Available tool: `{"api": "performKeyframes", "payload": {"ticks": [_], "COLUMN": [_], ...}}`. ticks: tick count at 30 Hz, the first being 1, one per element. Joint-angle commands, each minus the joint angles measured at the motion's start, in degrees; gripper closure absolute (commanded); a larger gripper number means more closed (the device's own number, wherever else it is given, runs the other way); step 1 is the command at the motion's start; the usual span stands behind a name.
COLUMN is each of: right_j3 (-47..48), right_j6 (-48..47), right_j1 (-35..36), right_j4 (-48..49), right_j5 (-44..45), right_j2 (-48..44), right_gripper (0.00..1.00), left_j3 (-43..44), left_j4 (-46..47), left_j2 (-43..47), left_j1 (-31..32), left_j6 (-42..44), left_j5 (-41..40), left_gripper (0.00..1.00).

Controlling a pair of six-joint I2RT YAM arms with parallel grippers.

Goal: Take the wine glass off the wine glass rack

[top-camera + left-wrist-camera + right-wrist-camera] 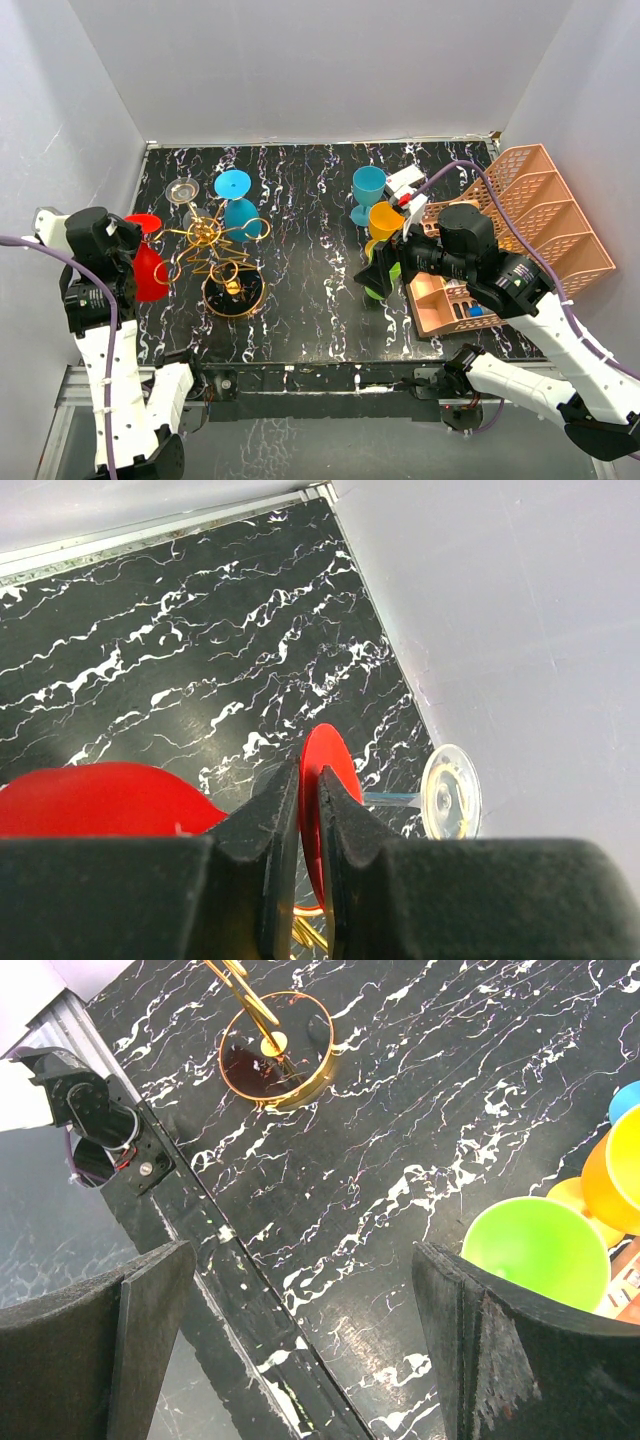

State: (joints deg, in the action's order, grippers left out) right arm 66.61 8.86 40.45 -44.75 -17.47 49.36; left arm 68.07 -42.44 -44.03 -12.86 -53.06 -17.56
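The gold wire rack (212, 243) stands on its round dark base (234, 294) at the left. A red wine glass (150, 268) lies at the rack's left arms; whether it still touches them I cannot tell. My left gripper (133, 243) is shut on that glass's flat red foot (322, 772), with the red bowl (90, 798) nearer me and the gripper (306, 777) over gold wire (310, 935). A clear glass (182, 190) and a blue glass (236, 203) hang on the rack. My right gripper (380, 272) is open and empty (310, 1350) over the table near the green cup.
A blue cup (368, 188), an orange cup (386, 219) and a green cup (536, 1250) stand at centre right. A peach mesh organiser (520, 225) fills the right side. The left wall is close behind my left arm. The rack base (275, 1060) shows in the right wrist view.
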Motion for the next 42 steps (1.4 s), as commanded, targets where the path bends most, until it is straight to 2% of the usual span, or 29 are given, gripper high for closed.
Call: {"api": "performKeyframes", "payload": {"ticks": [1,7,19,32,42], "right_j3": [0.4,0.4,0.5,0.3,0.2], "right_j6": [-1.0,-1.0,-1.0,-1.0,-1.0], "right_j1": [0.0,0.0,-0.1,0.0,-0.1], "right_j4": [3.7,3.7,3.7,3.6,3.7], "right_j5": [0.7,0.8,0.9,1.8,1.7], "right_j2": [-0.2,0.0,-0.5,-1.8,-1.8], "right_gripper": [0.01,0.01,0.01,0.01,0.01], "left_j3": [2.6,2.9,4.7,6.9,6.8], "left_j4": [-1.7,0.1,2.1,2.5,2.7], "left_j2": [0.4,0.5,0.5,-5.2,-5.6], "left_j1": [0.2,0.2,0.2,0.2,0.2], "left_j6": [-0.4,-2.7,-2.1,0.6,-0.2], "left_j5": [-0.2,4.9,11.7,20.1,20.8], "left_gripper": [1.00,1.00,1.00,1.00,1.00]}}
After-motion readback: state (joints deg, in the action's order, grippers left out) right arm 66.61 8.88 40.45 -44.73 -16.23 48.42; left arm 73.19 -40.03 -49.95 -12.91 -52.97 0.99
